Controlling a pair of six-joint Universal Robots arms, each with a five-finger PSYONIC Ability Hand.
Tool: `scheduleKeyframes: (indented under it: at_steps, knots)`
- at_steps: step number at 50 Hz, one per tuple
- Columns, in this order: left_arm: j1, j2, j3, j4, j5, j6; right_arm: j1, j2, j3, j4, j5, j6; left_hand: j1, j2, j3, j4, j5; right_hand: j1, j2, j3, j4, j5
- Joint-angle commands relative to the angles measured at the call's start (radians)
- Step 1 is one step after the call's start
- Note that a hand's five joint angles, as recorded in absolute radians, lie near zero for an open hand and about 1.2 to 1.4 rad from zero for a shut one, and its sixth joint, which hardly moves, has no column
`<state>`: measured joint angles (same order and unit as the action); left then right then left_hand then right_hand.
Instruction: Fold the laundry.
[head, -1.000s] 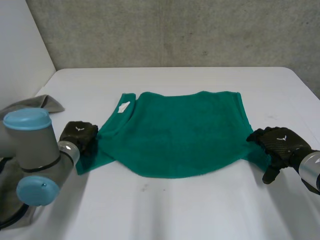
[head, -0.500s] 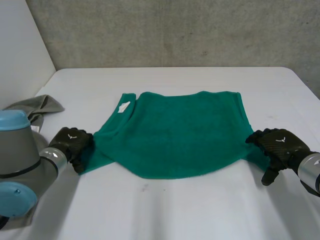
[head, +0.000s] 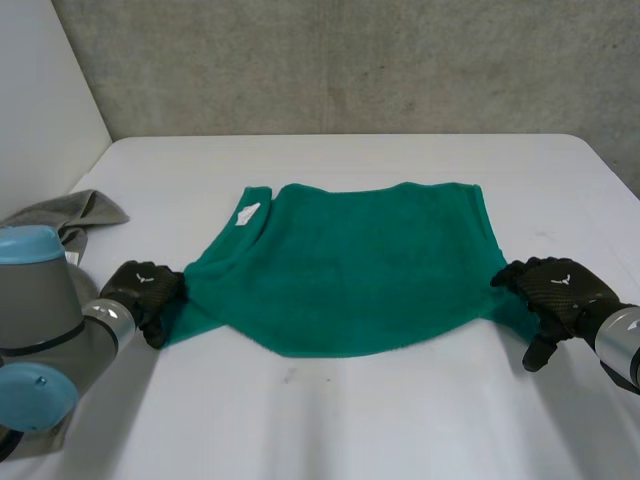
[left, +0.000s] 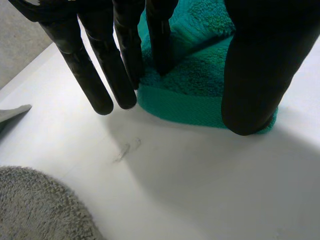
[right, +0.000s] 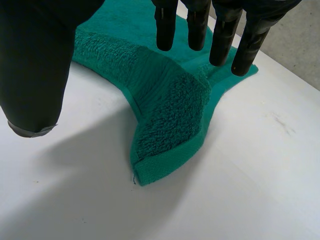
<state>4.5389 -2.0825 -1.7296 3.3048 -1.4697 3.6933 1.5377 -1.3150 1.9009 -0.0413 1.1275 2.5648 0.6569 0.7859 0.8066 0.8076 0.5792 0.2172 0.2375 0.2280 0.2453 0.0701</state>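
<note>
- A grey cloth (head: 92, 207) lies bunched at the table's (head: 350, 420) left edge, well apart from my work. I leave it be.
- My left hand (head: 145, 288) sits at the near left corner of the green towel (head: 360, 270). Its fingers (left: 82, 75) hang straight, some tips down on the pile, and the thumb is just at the hem. I think the thumb touches the hem, though the wrist view is too close to be sure. Nothing is pinched.
- The towel lies spread across the middle of the table, with its near edge bowed and a white tag (head: 247, 211) at the far left.
- It looks like thick terry, so I judge it soft, limp and light. It should sag between two holds and grip well without slipping. The stitched hem at each near corner is the firmest place to pinch.
- My right hand (head: 555, 288) hovers over the near right corner with its fingers (right: 166, 30) straight and the thumb wide, clear of the cloth. Beneath it the corner humps up in a ridge, easy to nip.
</note>
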Motion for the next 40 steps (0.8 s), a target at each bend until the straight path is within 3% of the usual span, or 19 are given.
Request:
scheduleKeyframes:
  at_steps: [1, 20, 24, 26, 30, 40]
  knots:
    - [-0.001, 0.002, 0.004, 0.002, 0.002, -0.004, -0.001, 0.000, 0.003, -0.003, 0.000, 0.000, 0.385, 0.255, 0.235, 0.234, 0.288, 0.006, -0.015, -0.005, -0.022, -0.022]
    - [-0.011, -0.002, 0.019, 0.004, 0.003, -0.009, -0.001, 0.002, 0.006, -0.003, 0.000, -0.002, 0.390, 0.261, 0.241, 0.240, 0.294, 0.003, -0.018, -0.008, -0.025, -0.025]
    - [-0.012, -0.010, 0.024, 0.004, 0.003, -0.009, -0.001, 0.002, 0.006, -0.003, 0.000, -0.002, 0.531, 0.402, 0.381, 0.380, 0.434, 0.003, -0.018, -0.008, -0.025, -0.025]
    - [-0.014, -0.013, 0.028, 0.002, 0.003, -0.010, -0.001, 0.002, 0.006, -0.003, 0.000, -0.002, 0.739, 0.610, 0.589, 0.588, 0.642, 0.003, -0.018, -0.008, -0.025, -0.025]
    - [-0.020, 0.005, 0.028, 0.001, 0.000, -0.013, -0.004, 0.002, 0.004, -0.003, 0.000, -0.002, 0.739, 0.610, 0.590, 0.589, 0.643, 0.003, -0.018, -0.008, -0.025, -0.025]
    - [-0.034, 0.211, 0.010, -0.013, 0.005, -0.179, -0.007, 0.002, -0.008, -0.002, 0.002, 0.000, 0.739, 0.610, 0.590, 0.589, 0.643, -0.006, -0.026, -0.017, -0.034, -0.033]
